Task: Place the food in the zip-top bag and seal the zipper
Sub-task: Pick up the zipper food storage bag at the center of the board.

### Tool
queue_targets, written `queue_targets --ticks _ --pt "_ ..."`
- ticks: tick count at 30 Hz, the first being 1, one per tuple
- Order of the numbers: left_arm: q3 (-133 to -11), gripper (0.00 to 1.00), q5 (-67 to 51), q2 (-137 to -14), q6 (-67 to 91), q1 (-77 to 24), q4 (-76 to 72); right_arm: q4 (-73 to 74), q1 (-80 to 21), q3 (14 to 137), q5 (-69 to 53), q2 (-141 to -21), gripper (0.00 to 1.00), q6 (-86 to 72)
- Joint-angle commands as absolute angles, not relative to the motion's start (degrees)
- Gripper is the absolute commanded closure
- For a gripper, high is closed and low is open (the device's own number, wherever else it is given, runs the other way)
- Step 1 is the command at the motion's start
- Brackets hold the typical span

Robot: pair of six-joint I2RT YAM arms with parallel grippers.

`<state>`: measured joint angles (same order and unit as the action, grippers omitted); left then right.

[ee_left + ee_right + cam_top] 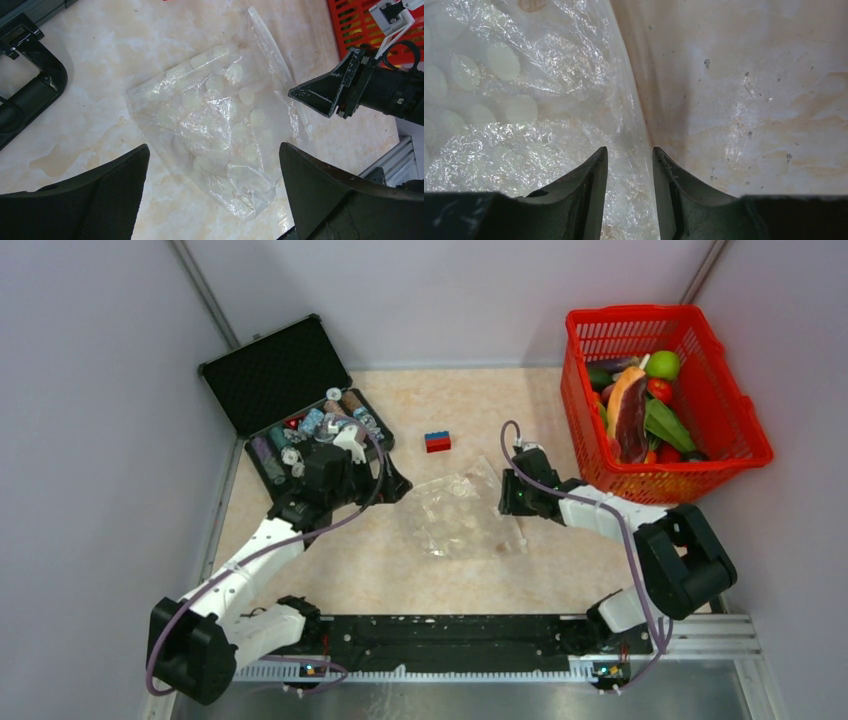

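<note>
Zip-top bag (460,517) lies flat and crinkled on the marbled table (380,565), near its middle, between the two grippers. Pale round patches show across its clear plastic. The zipper (270,42) runs as a thin whitish strip along the bag's edge on the right arm's side.

The right gripper (630,150) sits low at that edge. Its fingers are only a narrow gap apart, and the bag's border runs into the gap. Whether the pads touch the plastic cannot be told.

The left gripper (214,146) hangs above the bag's opposite side with its fingers spread wide and nothing between them.

The food (640,400) is piled in the red mesh basket (600,322) at the far right of the table, well apart from the bag. A green round fruit (662,364) sits on top of the pile.

A red-and-blue brick (437,441) rests on the table just beyond the bag. An open black case (275,370) with small bottles stands at the far left, behind the left arm
</note>
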<state>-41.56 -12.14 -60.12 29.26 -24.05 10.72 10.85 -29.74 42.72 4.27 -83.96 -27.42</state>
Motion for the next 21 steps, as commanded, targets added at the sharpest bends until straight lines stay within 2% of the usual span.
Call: queue_targets --ticks 1,4,7,12,15,21 --pt "-43.45 0.01 -14.24 -60.61 28.87 -24.35 7.82 7.76 -28.95 40.57 5.69 -82.11 0.63 -28.79" --pt "-44.51 0.01 -14.61 -60.95 28.49 -24.33 7.78 6.68 -28.08 39.12 3.86 -81.74 0.65 -28.87" --pt "-45.78 0.01 -15.08 -61.55 28.30 -24.39 7.78 5.48 -27.87 38.03 2.66 -81.53 0.72 -28.82" --pt "-46.58 0.01 -15.30 -61.39 27.82 -24.47 8.71 3.21 -27.86 35.90 0.64 -78.97 0.73 -29.77" --pt "-46.14 0.01 -14.98 -60.57 27.74 -24.52 9.30 2.10 -27.86 34.50 0.78 -76.39 0.91 -30.01" --pt "-45.30 0.01 -15.06 -59.28 27.94 -24.61 9.40 1.37 -27.86 33.34 1.08 -72.21 0.93 -29.81"
